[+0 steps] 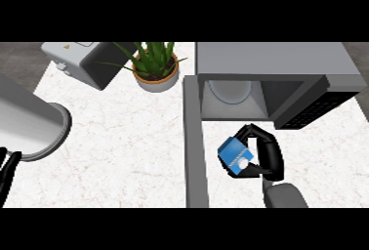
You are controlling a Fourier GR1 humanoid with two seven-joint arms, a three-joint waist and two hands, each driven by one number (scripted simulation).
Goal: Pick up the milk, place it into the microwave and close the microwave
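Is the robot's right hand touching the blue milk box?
Touching. The head view shows the right hand with its fingers curled round the milk box.

your worktop (pixel 115 146) is white marble with thin reddish-brown veins running through it. the milk (pixel 235 156) you're after is a bright blue carton with a white round patch on one face. your right hand (pixel 265 155) is black, its fingers (pixel 254 131) black too, on a mid-grey forearm (pixel 284 195). at the left edge you see a pale silver-grey cylinder (pixel 32 127) shading from white to dark grey, and black fingers below it. the microwave (pixel 277 61) is grey, its cavity lighter grey with a whitish round plate, its control panel black. the open door (pixel 194 141) is plain grey. the plant (pixel 153 56) has green striped leaves in a tan-orange pot. the toaster (pixel 86 61) is light grey with a darker grey side.
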